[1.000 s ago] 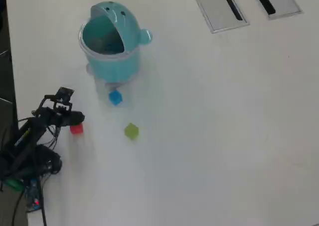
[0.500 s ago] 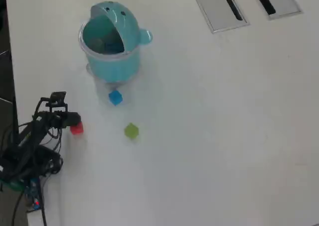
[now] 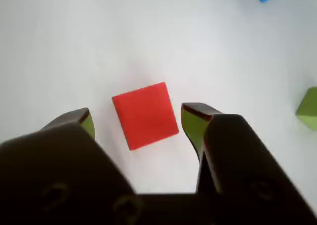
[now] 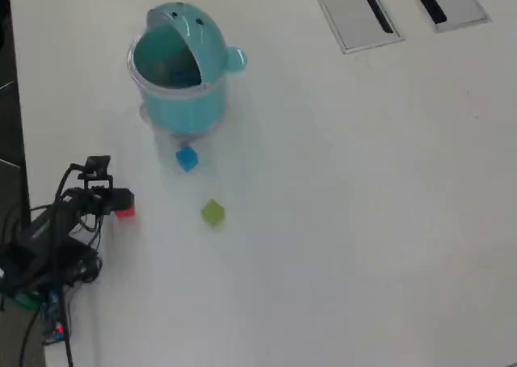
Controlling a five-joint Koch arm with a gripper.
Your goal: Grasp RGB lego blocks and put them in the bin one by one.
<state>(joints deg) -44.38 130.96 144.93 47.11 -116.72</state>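
Red block point(image 3: 145, 115) sits between the parted jaws of the gripper point(image 3: 142, 123), untouched.
Block edges skewed to the jaws; bin point(image 4: 179, 100) lies toward 1 o'clock overhead.

Wrist view: one block point(image 3: 145, 115) between spread jaws, touching neither. Overhead view: bin point(image 4: 179, 108) behind two other blocks point(image 4: 187, 158).

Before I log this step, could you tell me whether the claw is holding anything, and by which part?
Nothing is held. The claw is open, its tips on either side of the red block, which lies on the table with gaps on both sides.
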